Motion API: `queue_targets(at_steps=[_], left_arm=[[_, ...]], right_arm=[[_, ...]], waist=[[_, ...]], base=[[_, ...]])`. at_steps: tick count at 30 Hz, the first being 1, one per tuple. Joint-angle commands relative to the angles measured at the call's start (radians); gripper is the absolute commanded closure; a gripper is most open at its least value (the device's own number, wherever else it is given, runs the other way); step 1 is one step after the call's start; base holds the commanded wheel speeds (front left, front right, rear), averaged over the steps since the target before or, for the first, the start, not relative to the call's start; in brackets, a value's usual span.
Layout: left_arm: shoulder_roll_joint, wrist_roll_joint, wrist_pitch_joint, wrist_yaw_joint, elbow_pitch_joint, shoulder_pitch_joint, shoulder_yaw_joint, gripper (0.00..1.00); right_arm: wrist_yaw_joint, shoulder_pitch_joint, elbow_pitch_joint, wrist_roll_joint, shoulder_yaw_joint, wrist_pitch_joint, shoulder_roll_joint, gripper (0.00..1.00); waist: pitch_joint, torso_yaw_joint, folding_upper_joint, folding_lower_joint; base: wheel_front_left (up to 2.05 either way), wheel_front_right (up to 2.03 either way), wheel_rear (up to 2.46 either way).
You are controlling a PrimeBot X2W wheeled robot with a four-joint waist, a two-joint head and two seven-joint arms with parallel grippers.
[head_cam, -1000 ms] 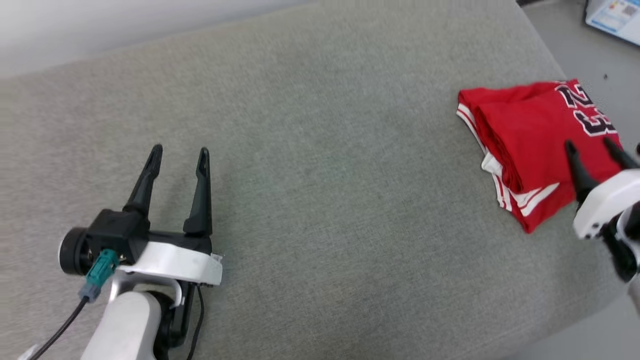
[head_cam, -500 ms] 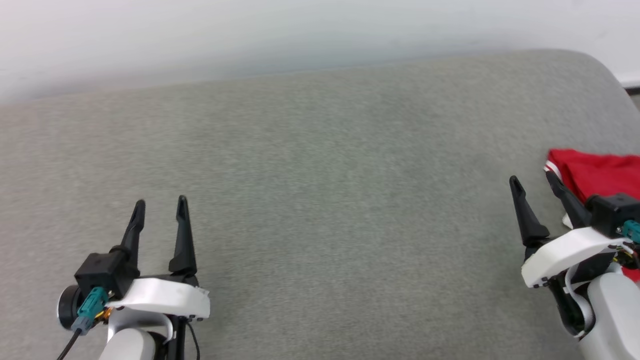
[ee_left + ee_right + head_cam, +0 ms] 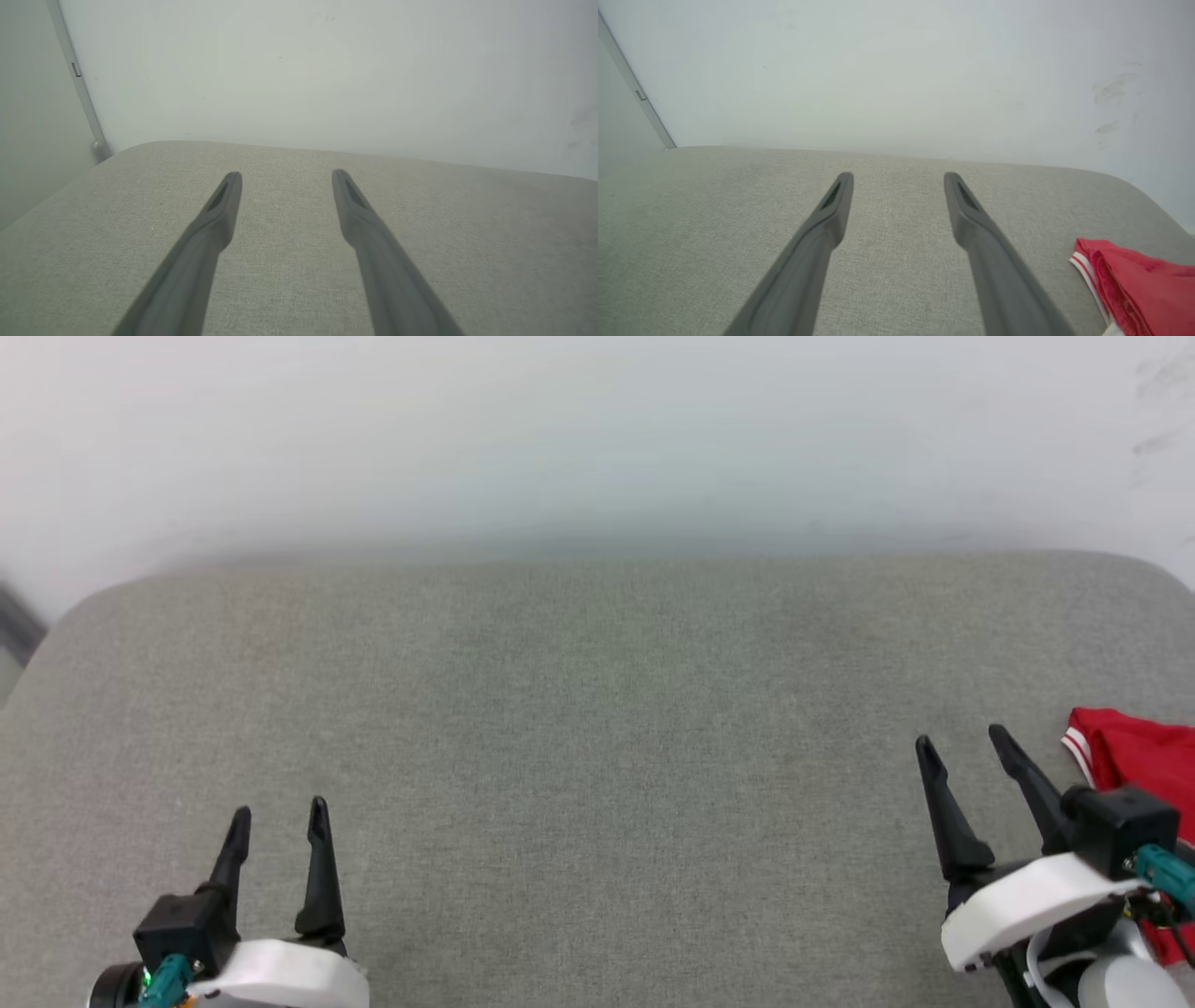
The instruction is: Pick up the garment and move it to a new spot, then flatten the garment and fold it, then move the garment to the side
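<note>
Grey woven cloth covers the bench, the largest thing here, with a pale wall rising behind it. A second ago the head camera looked down on little but the bench. It has since swung up, so the wall now takes the top third.

Back then the red shirt was seen nearly whole, its black numerals by the right claw's fingers. Now the picture's edge cuts it to a corner just right of the right claw, partly behind that wrist, and the numerals cannot be made out. The right wrist view gives folded red layers and white-striped trim, lying on the bench clear of the fingers.

Both claws are released and hold nothing. The left claw is well apart from the shirt, and its wrist view adds a grey strip up the wall.
</note>
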Motion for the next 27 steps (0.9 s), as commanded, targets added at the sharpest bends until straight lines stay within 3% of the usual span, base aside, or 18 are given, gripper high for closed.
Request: queue_targets(at_steps=[1,10,26,27], left_arm=[[-0.001,0.005,-0.007,-0.002,0.003,0.016,-0.002,0.0],[0.001,0.003,-0.007,-0.009,0.002,0.053,-0.014,0.0],[0.011,0.007,0.009,0.014,-0.009,0.05,-0.026,0.0],[0.006,0.006,0.009,0.011,-0.007,0.054,-0.024,1.0]], right_arm=[[-0.001,0.029,-0.022,-0.011,-0.004,0.007,0.01,0.0],[-0.001,0.123,-0.114,-0.037,-0.029,0.05,0.035,0.0],[-0.001,0.12,-0.119,-0.031,-0.037,0.055,0.018,0.0],[0.0,0.117,-0.119,-0.034,-0.036,0.059,0.022,1.0]], waist=[[-0.023,-0.011,-0.0001,0.0002],[-0.055,-0.025,-0.0001,0.0002],[-0.057,-0.032,-0.0001,0.0002],[-0.057,-0.032,-0.0001,0.0002]], base=[[0.0,0.0,0.0],[0.0,0.0,0.0],[0.0,0.0,0.0],[0.0,0.0,0.0]])
